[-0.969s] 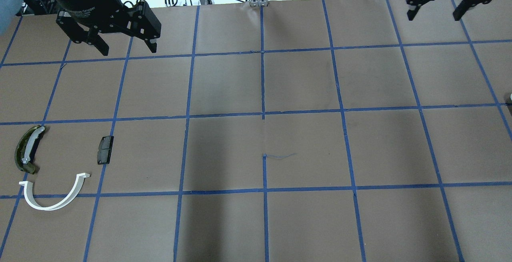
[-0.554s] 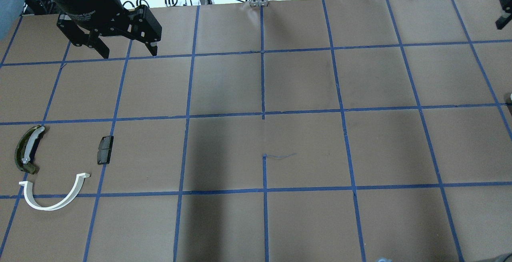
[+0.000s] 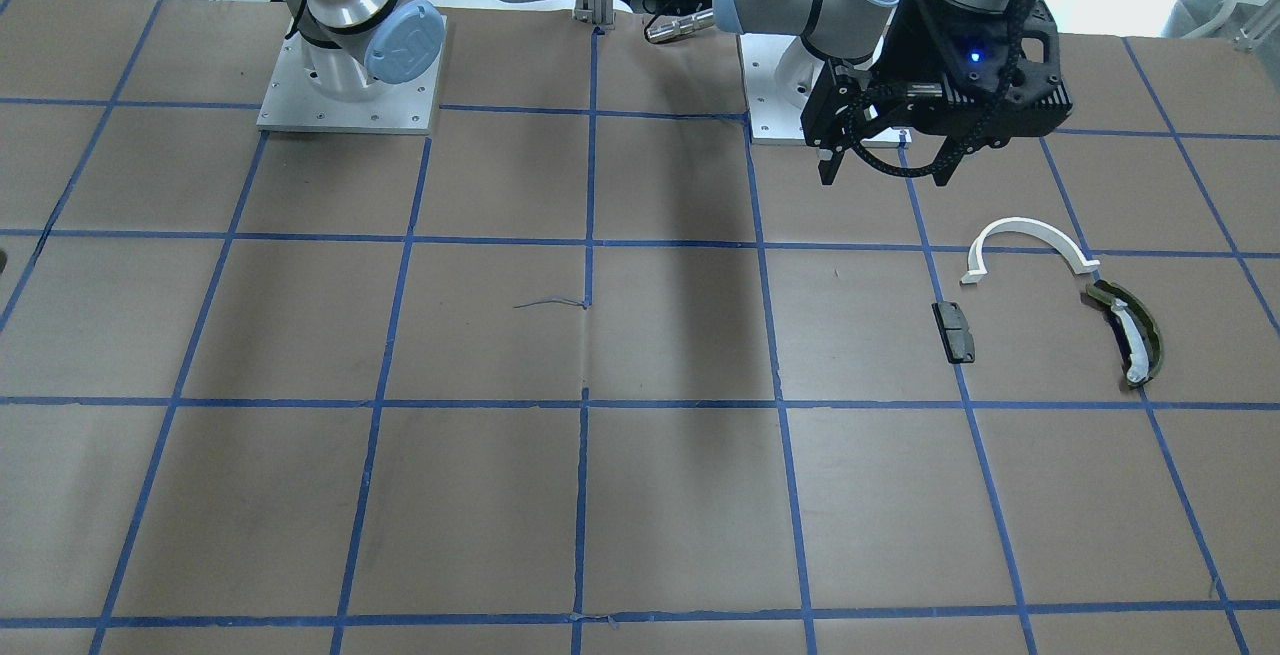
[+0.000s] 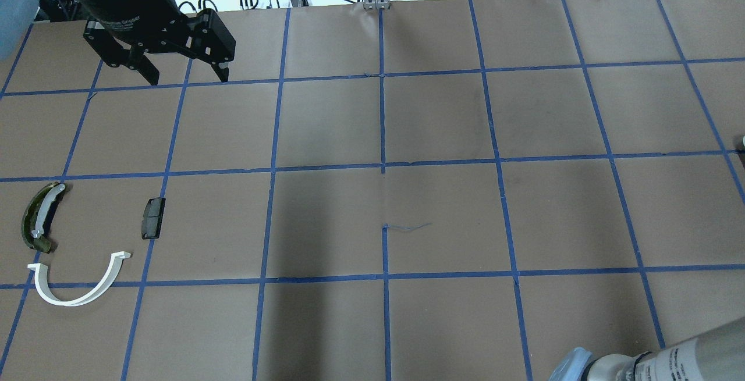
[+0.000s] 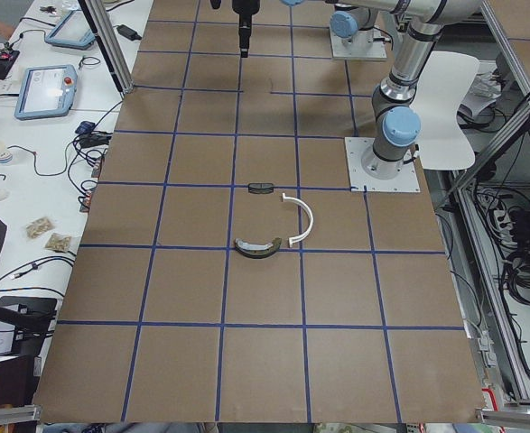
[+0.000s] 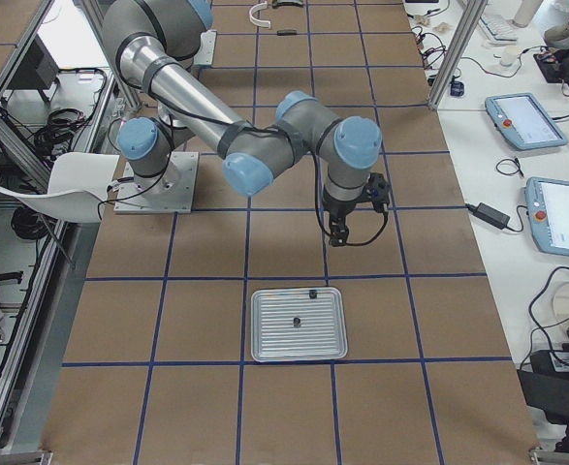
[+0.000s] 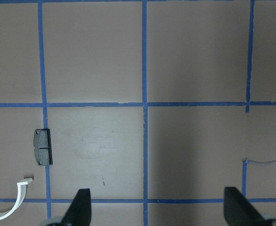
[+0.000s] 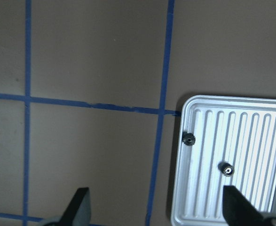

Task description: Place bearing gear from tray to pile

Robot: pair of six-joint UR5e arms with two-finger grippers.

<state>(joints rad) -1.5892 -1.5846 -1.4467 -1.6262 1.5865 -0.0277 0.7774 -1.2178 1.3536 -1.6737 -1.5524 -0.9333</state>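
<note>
While the front-facing view looks down on the bench (image 3: 650,515), the left gripper (image 3: 885,170) hangs above it, fingers released and empty. Near it lies the pile: a white half-ring (image 3: 1025,224), a black block (image 3: 955,332) and an olive-green curved piece (image 3: 1130,335), none touching.

Overhead, the left gripper (image 4: 187,77) shows the same spread fingers.

From the right end, the right gripper (image 6: 334,232) hovers near the ribbed metal tray (image 6: 299,290).

Its wrist camera shows its fingers (image 8: 79,207) released, holding nothing. One black gear (image 8: 188,138) sits against the tray's rim. A gear with a pale centre (image 8: 227,169) lies on the ribs. Which one is the bearing gear I cannot tell.
</note>
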